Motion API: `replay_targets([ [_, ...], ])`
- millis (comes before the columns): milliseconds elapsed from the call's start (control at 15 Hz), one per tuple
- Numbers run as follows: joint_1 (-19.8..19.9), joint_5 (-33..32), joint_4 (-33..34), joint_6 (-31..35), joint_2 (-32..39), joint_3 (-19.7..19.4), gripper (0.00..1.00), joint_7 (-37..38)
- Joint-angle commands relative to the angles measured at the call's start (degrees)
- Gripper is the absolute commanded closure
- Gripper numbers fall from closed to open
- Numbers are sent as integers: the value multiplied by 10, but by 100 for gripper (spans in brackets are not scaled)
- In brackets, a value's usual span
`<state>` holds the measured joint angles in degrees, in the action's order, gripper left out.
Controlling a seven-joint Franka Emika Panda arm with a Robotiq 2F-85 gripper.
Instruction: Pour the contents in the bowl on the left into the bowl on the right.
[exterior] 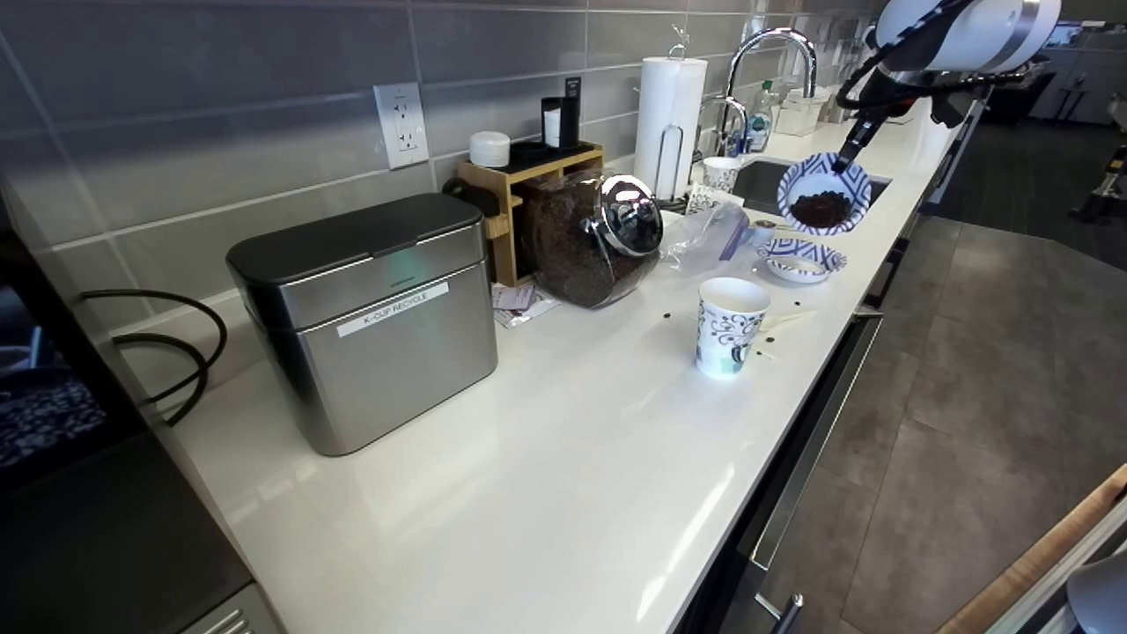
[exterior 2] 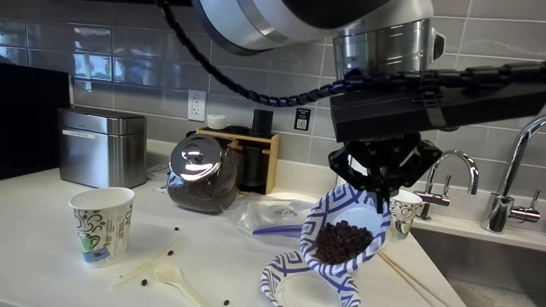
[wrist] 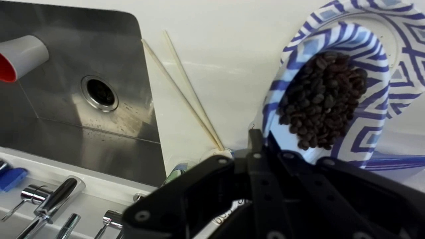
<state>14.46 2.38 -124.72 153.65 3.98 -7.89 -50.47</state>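
End effector, lettered "ROBOTIQ", grips tilted bowl.

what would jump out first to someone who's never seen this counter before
Most likely the patterned bowl of dark beans, tilted in the grip of the gripper above a matching bowl on the counter. Next, perhaps, the big jar with its shiny metal lid, by the wooden shelf. In an exterior view, the steel bin labelled K-CUP RECYCLE also stands out, near the wall outlet.
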Motion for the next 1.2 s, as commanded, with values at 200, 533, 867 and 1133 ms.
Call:
replay_targets([
  [200, -14, -82, -71, 110, -35, -13, 99, 53],
  [533, -5, -95, -64, 115, -23, -4, 97, 64],
  [867, -15, -140, -72, 137, -26, -16, 99, 93],
  [1133, -6, -222, -82, 199, -33, -20, 99, 139],
])
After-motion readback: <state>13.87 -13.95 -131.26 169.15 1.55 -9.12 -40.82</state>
